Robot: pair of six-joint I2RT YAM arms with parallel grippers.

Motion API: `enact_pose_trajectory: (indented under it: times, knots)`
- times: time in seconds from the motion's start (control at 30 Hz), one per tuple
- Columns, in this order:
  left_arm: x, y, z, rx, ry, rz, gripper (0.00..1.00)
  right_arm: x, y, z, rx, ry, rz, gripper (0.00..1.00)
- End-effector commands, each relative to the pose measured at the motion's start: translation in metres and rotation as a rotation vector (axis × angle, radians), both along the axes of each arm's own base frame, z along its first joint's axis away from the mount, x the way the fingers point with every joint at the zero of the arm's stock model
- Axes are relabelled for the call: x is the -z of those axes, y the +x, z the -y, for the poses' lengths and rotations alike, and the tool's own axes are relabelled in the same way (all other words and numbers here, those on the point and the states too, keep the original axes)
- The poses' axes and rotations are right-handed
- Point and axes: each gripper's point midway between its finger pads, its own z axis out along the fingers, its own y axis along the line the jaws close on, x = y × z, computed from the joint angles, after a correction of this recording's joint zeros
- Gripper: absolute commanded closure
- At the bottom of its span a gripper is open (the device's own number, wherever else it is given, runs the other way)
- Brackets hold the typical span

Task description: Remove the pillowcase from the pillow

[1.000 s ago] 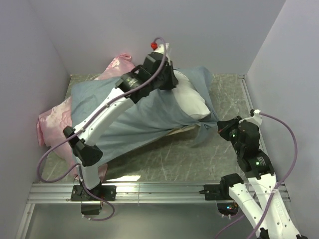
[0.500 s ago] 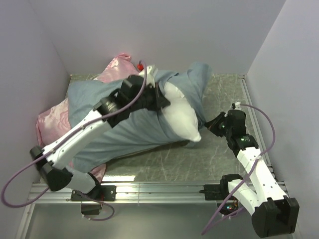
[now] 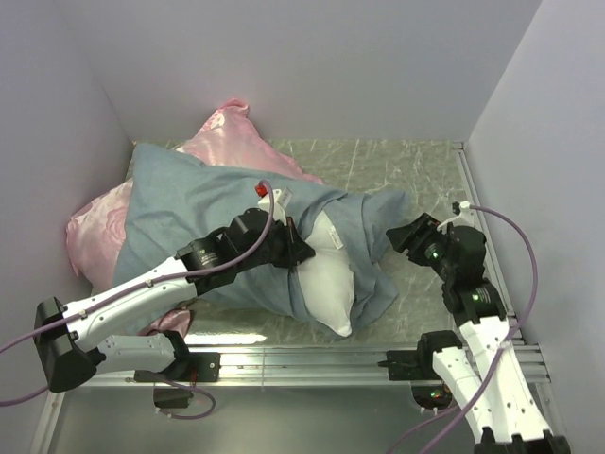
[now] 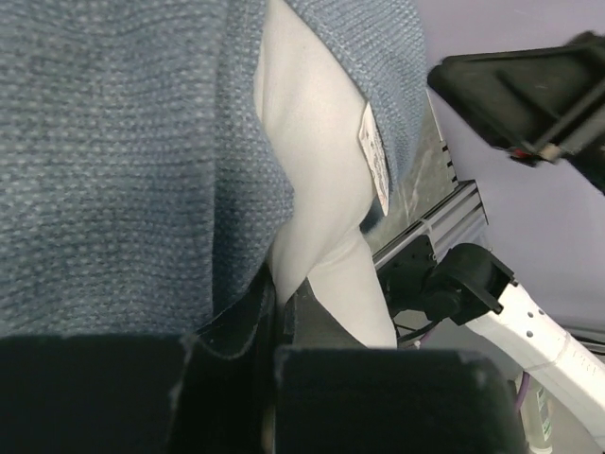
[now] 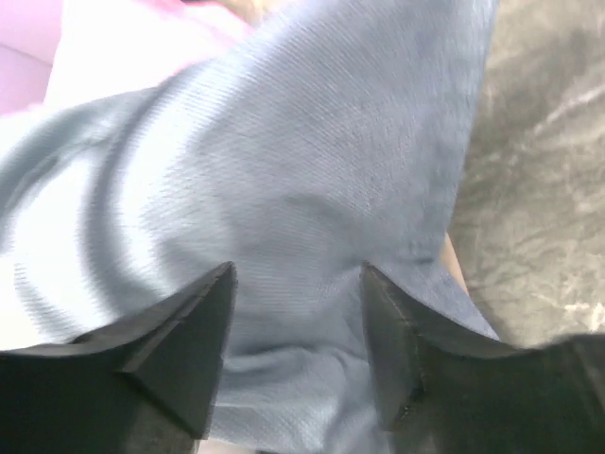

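the pillowcase [image 3: 189, 203] lies with its long axis slanting across the counter [image 3: 378, 170], from the far left corner down toward the right. its mouth is at the right end, where the white pillow [image 3: 326, 279] sticks out with a pointed corner aimed at the near rail [image 3: 312, 357]. the left fingers [image 4: 232, 326] sit right at that mouth and are nearly closed. the wrist view shows white pillow fabric running down into the narrow slot between them, so they look clamped on the pillow beside the pillowcase hem, below the pillow's care label [image 4: 375, 165]. the right fingers [image 5: 180, 331] are open and empty at the loose right flap of the mouth, with blue-grey cloth beyond them. whether they press on that cloth cannot be told. the left arm is the nearer one to the pillow. most of the pillow is buried to the left of those fingers, so the coming pull probably has to carry it toward the near right, out along the case's axis, while the cloth is held back. half a second ago the left arm held the bundle higher and farther back. it has since dropped toward the near edge, the exposed corner has swung to the rail, and more of the shiny pink pillow [image 3: 222, 132] shows behind. the right fingers have barely moved.
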Motion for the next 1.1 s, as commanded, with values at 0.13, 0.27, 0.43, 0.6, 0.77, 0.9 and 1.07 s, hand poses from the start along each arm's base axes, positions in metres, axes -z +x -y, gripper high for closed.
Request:
enact_pose_trajectory:
  times: [0.13,0.27,0.43,0.6,0.77,0.9,1.07]
  knots:
    - [-0.017,0.017,-0.017,-0.137,-0.027,0.068,1.0,-0.036,-0.008,-0.002,-0.05,-0.029,0.088,0.24]
    - [-0.016,0.012,-0.01,-0.119,-0.015,0.065,1.0,-0.041,-0.003,-0.02,-0.134,-0.035,0.105,0.2]
    - [-0.016,0.004,-0.003,-0.1,-0.008,0.065,1.0,-0.048,0.012,-0.038,-0.139,-0.079,0.106,0.18]
    - [-0.017,0.002,0.0,-0.096,0.004,0.066,1.0,-0.06,0.018,-0.046,-0.137,-0.069,0.135,0.18]
    - [-0.016,0.0,-0.001,-0.097,0.011,0.066,1.0,-0.072,0.013,-0.045,-0.122,-0.064,0.166,0.2]
    - [-0.016,-0.001,-0.001,-0.094,0.016,0.066,1.0,-0.075,0.015,-0.055,-0.163,-0.066,0.16,0.23]
    - [-0.019,-0.001,-0.001,-0.094,0.02,0.073,1.0,-0.063,0.019,-0.074,-0.207,-0.085,0.122,0.32]
